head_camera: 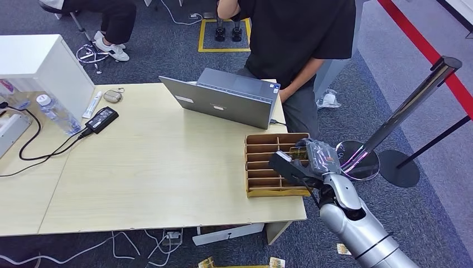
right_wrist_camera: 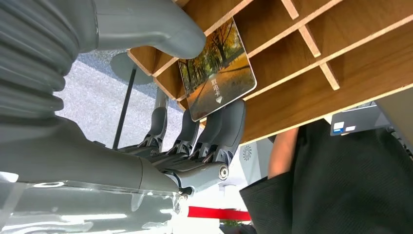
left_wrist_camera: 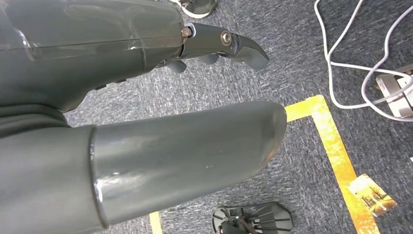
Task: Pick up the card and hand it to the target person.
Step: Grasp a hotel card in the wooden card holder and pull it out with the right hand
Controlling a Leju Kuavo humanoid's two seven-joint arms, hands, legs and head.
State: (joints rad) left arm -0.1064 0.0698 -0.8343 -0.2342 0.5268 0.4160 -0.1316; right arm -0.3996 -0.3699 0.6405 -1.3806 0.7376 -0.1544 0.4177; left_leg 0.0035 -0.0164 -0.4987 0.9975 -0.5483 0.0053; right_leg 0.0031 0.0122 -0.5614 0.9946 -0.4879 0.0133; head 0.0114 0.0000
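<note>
A: What is the floor like?
B: Grey-blue carpet (head_camera: 167,50), with a yellow taped square (head_camera: 224,34) and a red barrier belt strung above the floor at the far right.
A: And the furniture?
B: A pale wooden counter (head_camera: 150,167), a white cabinet (head_camera: 42,64) at its far left corner, and a chrome barrier post (head_camera: 410,106) on a round base beside the counter's right end.

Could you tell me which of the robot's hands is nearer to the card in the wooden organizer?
Right. The right hand pinches the card at the wooden organizer on the table. The left hand hangs down over the carpet, away from it.
</note>
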